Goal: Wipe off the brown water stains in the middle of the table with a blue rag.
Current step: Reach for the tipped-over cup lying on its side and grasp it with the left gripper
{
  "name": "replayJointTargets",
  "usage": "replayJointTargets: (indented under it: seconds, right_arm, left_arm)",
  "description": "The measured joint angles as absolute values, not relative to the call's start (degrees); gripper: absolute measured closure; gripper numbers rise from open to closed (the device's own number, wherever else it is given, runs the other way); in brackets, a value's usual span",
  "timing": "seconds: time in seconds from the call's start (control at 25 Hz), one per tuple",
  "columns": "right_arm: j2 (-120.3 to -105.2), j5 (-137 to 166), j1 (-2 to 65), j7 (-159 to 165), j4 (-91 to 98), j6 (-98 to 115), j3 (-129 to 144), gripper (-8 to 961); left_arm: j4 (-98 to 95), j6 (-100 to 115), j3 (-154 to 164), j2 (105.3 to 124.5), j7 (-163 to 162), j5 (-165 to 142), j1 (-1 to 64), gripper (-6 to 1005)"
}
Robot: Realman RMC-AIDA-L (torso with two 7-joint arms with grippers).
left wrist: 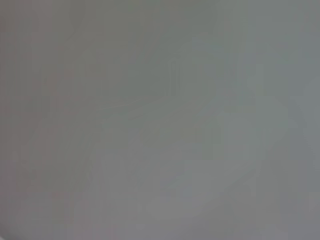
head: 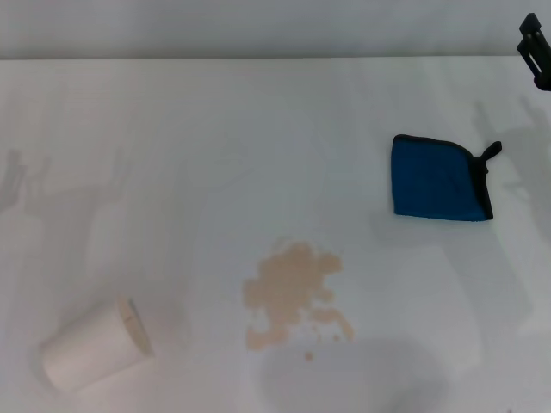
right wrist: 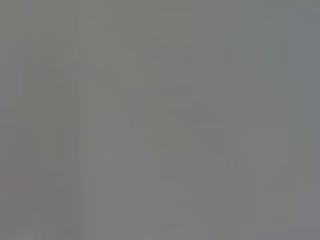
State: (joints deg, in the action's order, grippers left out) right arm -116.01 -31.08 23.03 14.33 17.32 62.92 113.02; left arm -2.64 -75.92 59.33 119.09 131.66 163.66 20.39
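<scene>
Nearest to us, down at the left, a white paper cup (head: pixel 96 346) lies tipped on its side, well apart from everything else. Just beyond it, toward the middle of the table (head: pixel 215 138), we have the brown water stains (head: pixel 293 292): a tan, blotchy patch with small droplets trailing off its near right edge, not yet touched.

Farther out and to the right sits the blue rag (head: pixel 439 181), lying flat and folded, black edging along its right side and a short black loop poking out at its far right corner. It is clear of the stains, with bare white surface between them.

Farther still, at the far right corner of the head view, we catch only a dark sliver of the right gripper (head: pixel 535 50), above and beyond the rag. We cannot tell how its fingers stand, and it has hold of nothing we can see. The left gripper is out of sight, and both wrist views give us nothing but a blank grey field.

We judge the rag to be light, soft and limp, so it should bunch and drape when lifted. We would pinch it near the middle of the fold, or at the edged side, rather than trust the thin loop.
</scene>
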Motion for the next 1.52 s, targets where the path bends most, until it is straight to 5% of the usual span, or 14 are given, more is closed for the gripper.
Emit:
replayJointTargets:
  seconds: [1.12,1.36,1.52]
  right_arm:
    - [-116.19,-31.2,22.8,14.3,17.5,62.9,113.0,157]
    - [-116.19,-31.2,23.1,14.3,17.7,62.9,113.0,157]
    - [-116.20,-31.5,23.1,14.3,17.7,62.9,113.0,157]
  left_arm:
    - [-3.5,-74.4,59.4,118.91,137.7,163.6,19.4,138]
    - [-9.4,-70.7,59.8,118.01,124.5,161.2,19.6,138]
    - [-14.5,-66.8,59.9,115.67,109.4,152.3,19.8,138]
